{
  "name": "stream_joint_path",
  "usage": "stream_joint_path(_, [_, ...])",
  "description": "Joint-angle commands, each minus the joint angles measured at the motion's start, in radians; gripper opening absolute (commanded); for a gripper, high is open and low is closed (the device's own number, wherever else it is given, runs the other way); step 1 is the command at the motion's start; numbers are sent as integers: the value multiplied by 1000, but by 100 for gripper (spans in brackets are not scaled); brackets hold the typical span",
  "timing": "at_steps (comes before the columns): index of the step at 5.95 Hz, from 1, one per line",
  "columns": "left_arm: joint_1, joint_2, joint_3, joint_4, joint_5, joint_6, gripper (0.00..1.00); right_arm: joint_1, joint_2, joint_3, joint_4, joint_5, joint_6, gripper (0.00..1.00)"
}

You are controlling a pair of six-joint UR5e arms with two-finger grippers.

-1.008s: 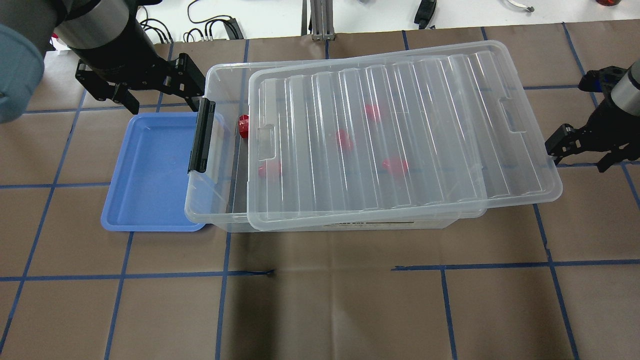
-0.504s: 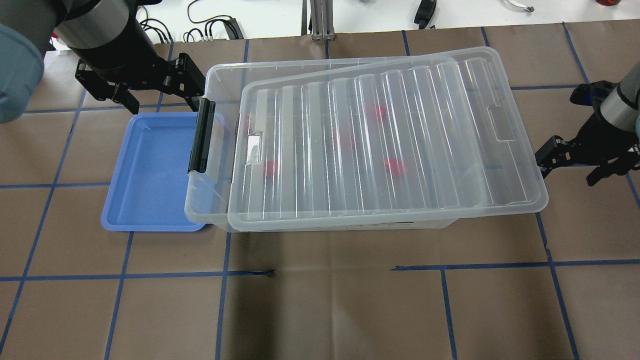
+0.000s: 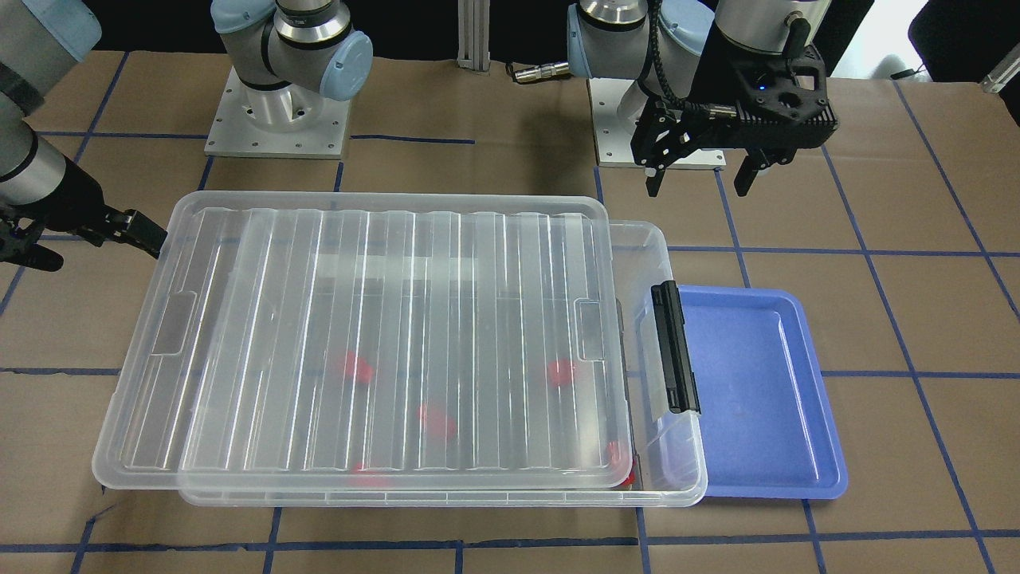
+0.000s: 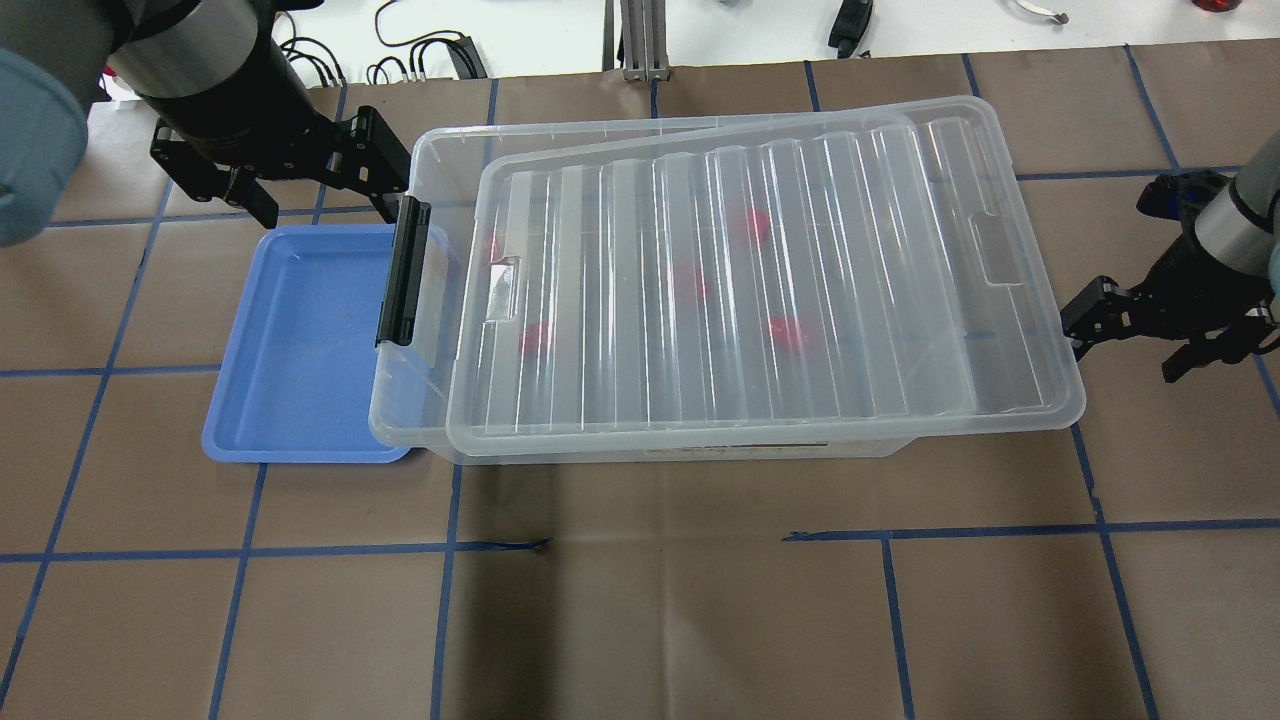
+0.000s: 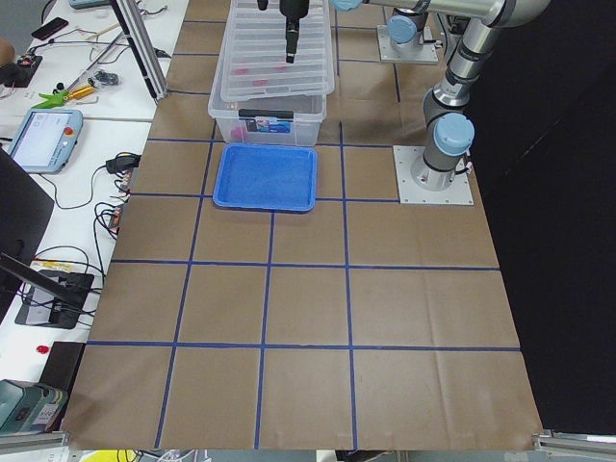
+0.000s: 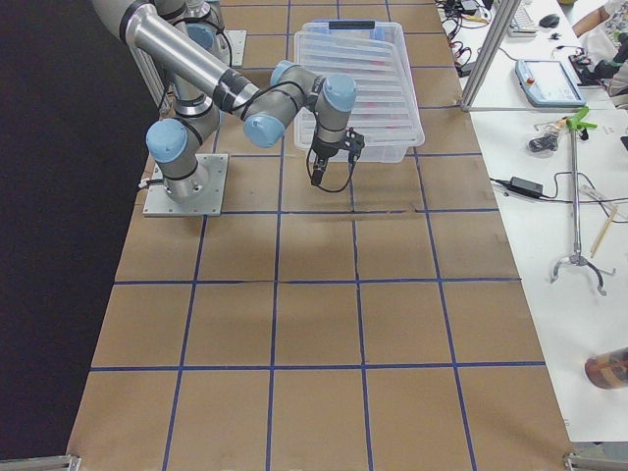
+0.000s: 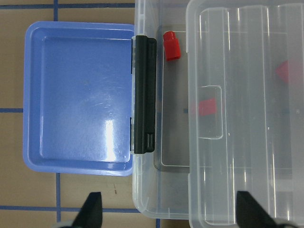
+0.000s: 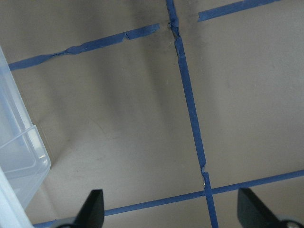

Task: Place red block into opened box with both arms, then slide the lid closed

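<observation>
The clear box (image 4: 440,160) stands mid-table with its black latch bar (image 4: 402,272) at the left end. The ribbed clear lid (image 4: 850,250) lies on it, slightly skewed, overhanging the right end and leaving a narrow strip uncovered by the latch. Several red blocks (image 4: 787,332) show blurred through the lid. One red block (image 7: 172,45) lies bare in the uncovered strip. My right gripper (image 4: 1122,345) is open, and one fingertip (image 3: 151,233) is against the lid's right short edge. My left gripper (image 4: 325,205) hangs open and empty above the blue tray's far edge, beside the latch end.
An empty blue tray (image 4: 300,330) lies against the box's left end, partly under the latch. Both arm bases (image 3: 275,119) stand in front of the box. Cables and a metal post (image 4: 640,40) sit along the far edge. Brown paper with blue tape lines covers the table.
The right gripper moved left, and the lid slid left over the box, narrowing the uncovered strip. The left arm has not moved.
</observation>
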Motion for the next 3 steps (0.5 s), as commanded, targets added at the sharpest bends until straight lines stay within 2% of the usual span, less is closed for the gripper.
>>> stream_joint_path(1, [0,0,0,0,0,0,98,39,-2,1,1,4,78,100])
stream_joint_path(3, [0,1,0,0,0,0,98,95,-2,-4,-2,6,147,100])
